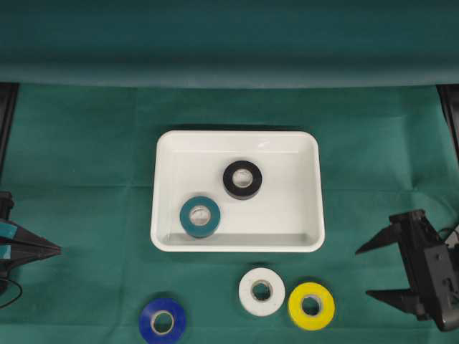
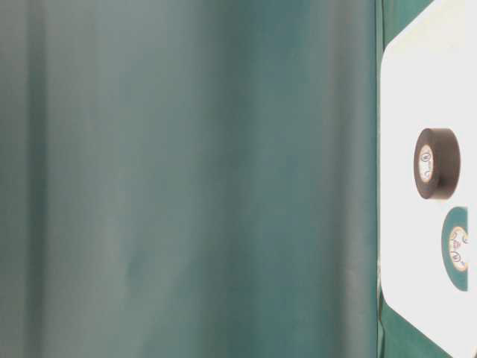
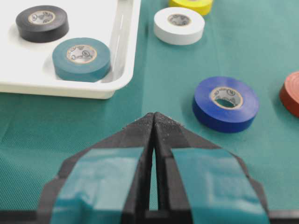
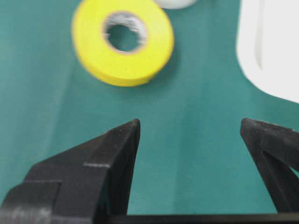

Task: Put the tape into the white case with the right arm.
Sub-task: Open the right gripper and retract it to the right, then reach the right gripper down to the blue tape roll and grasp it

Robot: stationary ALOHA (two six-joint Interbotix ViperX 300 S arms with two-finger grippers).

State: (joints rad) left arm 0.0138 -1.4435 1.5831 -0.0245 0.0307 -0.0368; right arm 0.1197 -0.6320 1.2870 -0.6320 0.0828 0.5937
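White case [image 1: 237, 143]: sits mid-table on the green cloth [image 1: 86, 158], long axis running left–right in the overhead view, open side up. Contents: two tape rolls, both lying flat with the core hole facing up. Black roll [image 1: 242, 179] near the centre, a little toward the far-right; teal roll [image 1: 200, 216] toward the near-left corner, close to the near rim. The two rolls are apart, not touching.

Outside the case, on the cloth along the near edge: blue roll [image 1: 163, 320], white roll [image 1: 262, 292] and yellow roll [image 1: 311, 306], all flat, holes up. White and yellow lie just beside each other; blue is further left. A red roll [image 3: 291, 93] shows at the edge of the left wrist view only.

Right gripper [image 1: 374, 271]: at the right side, right of the yellow roll, fingers spread wide with nothing between them. Left gripper [image 1: 56, 249]: at the far left edge, fingers pressed together, holding nothing.
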